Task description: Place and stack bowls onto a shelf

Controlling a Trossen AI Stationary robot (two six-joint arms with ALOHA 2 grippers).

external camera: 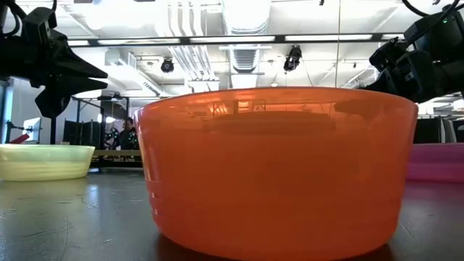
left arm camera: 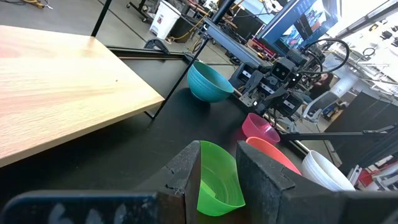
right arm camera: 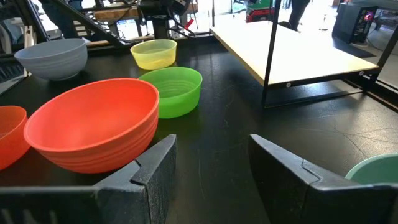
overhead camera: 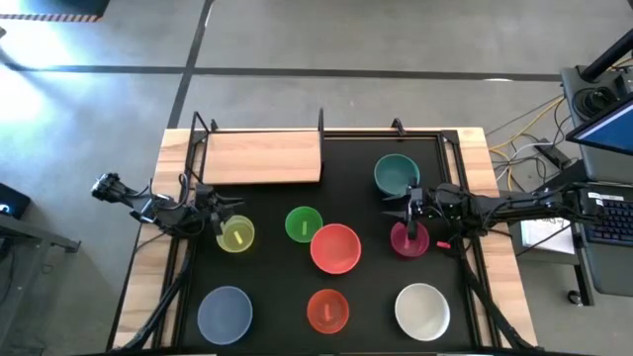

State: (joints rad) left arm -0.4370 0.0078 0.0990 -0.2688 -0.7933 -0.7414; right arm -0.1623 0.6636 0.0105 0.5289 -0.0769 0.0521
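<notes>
Beside the shelf (overhead camera: 261, 157), I see my left gripper (overhead camera: 224, 223) open over the yellow bowl (overhead camera: 235, 235); right gripper (overhead camera: 405, 211) open above the magenta bowl (overhead camera: 408, 239).

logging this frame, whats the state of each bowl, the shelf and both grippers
teal bowl: upright on the mat, not on the shelf
green bowl: upright, on the mat
yellow bowl: on the mat, left gripper above it
red bowl: upright, on the mat
magenta bowl: on the mat, right gripper above it
orange bowl: on the mat
grey-blue bowl: on the mat
white bowl: on the mat
shelf: bare, no bowls
left gripper: open, holding nothing
right gripper: open, holding nothing
</notes>
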